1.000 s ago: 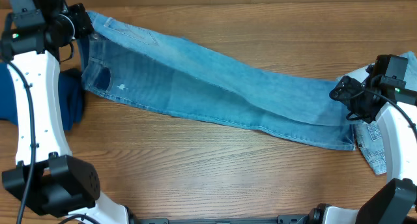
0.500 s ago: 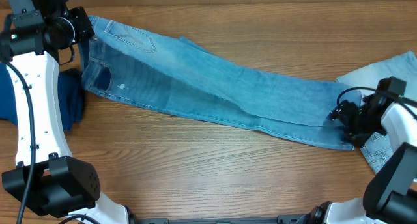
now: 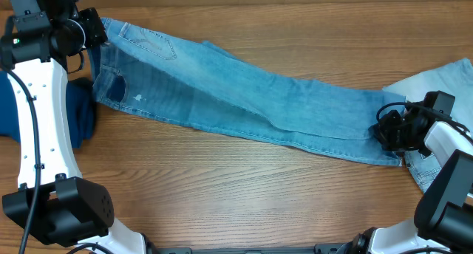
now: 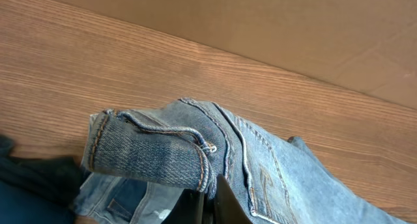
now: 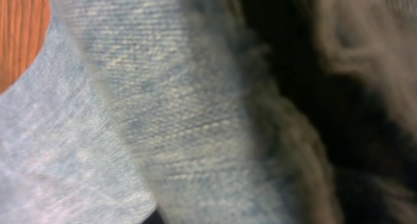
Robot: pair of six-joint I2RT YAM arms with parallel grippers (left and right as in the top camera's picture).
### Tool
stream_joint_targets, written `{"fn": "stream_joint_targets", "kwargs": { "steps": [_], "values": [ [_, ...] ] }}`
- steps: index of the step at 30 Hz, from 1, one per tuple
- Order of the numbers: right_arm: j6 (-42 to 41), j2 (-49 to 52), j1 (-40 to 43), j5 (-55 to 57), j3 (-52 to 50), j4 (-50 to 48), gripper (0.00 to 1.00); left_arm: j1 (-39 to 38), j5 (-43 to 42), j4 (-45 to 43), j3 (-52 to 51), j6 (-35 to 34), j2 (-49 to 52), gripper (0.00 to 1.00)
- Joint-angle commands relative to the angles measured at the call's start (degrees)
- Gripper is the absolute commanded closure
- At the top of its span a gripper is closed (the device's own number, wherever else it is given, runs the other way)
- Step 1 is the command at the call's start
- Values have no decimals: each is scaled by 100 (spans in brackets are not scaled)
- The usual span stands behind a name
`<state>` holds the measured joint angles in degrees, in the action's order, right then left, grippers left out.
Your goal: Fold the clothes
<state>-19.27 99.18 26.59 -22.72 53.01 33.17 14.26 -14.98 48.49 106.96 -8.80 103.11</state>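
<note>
Lowered at the leg hems [image 3: 362, 147] of jeans [image 3: 244, 91]: right claw [image 3: 390, 128], grip unreadable behind denim. Left claw [image 4: 208, 195] clamped on waistband [image 4: 150, 152]; jeans stretched diagonally across table [image 3: 222, 187] between both.

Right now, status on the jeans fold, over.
Left end effector shut on jeans waistband. Right end effector at the cuffs, grip unclear. Jeans stretched out full length. Second denim piece beside the cuffs.
</note>
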Motion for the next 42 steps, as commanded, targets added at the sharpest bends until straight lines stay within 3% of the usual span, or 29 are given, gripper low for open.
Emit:
{"fn": "stream_joint_targets", "kwargs": {
  "steps": [1,5,10,16,20,24,29,34,36,39,41,42],
  "values": [
    [66,-511,-22,-227,339,229,94,-4,44,-46,90,155,-90,96],
    [63,-1473,-20,-267,988,1834,96,-4,13,33,92,415,-212,96],
    [-28,-2433,13,870,1554,3209,96,-4,63,356,92,629,-859,96],
    [15,-2780,361,1585,1703,4155,96,-4,212,870,92,758,-1805,96],
    [170,-2765,402,1574,1703,4170,96,-4,494,1130,90,872,-2000,96],
    [177,-2260,391,1257,1703,3934,96,-63,459,905,90,890,-1681,96],
    [455,-595,382,435,1860,3462,96,-566,37,120,90,973,-699,96],
    [605,1047,249,125,3226,3449,95,-920,-37,-1255,90,874,675,96],
    [680,1421,219,-96,3703,3460,93,-992,-146,-1408,90,713,1150,96],
    [715,1576,219,-94,3895,3289,82,-1054,-208,-1414,90,708,1456,96],
    [719,1574,251,-59,3895,3152,64,-1054,-28,-1412,90,708,1473,96],
    [726,1576,267,39,3895,3080,62,-1054,61,-1410,90,710,1473,96]
  ]
}}
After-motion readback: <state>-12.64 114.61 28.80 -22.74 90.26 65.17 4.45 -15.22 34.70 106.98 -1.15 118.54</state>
